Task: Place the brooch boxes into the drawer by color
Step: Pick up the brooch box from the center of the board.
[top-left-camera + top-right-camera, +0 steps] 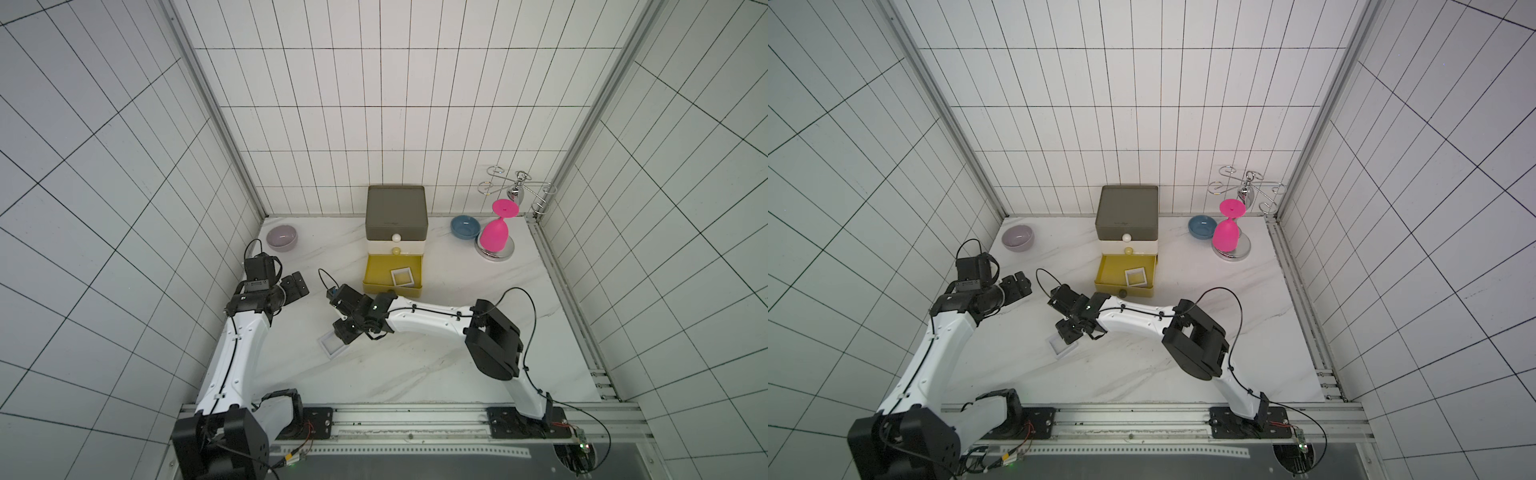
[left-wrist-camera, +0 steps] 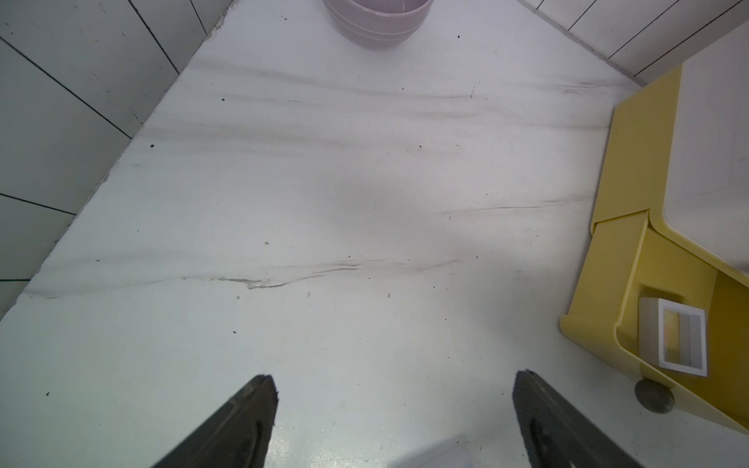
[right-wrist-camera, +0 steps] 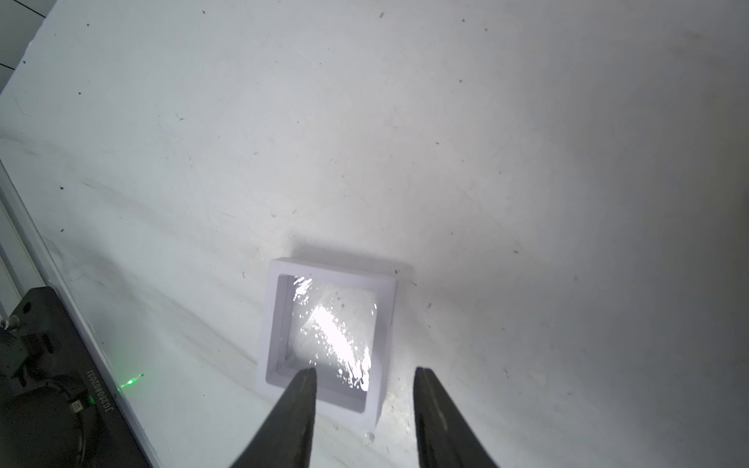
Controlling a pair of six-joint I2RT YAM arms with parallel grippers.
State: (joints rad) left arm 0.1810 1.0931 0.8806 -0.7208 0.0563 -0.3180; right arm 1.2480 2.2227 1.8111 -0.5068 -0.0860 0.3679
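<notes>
STEP: we judge the pick-up of the pale brooch box is in hand; it lies flat on the table, lower left of centre in both top views | RIGHT: right gripper hovers over it, jaws parted, pinching nothing | LEFT: left gripper spread, empty | DRAWER: yellow tier open at centre frame, matching box inside | NEXT: we would lower, close on the frame's edge and carry it to that tier

Item 1, pale brooch box, left of the counter middle: in both top views the right arm hides part of it. In the right wrist view glare blanks its window.
Item 2, drawer, back edge: you cannot see inside the shut grey and white tiers.
Item 3, second brooch box, yellow tier: contents too small to tell.
Item 4, lilac bowl, back-left corner: cut off in the left wrist view.
</notes>
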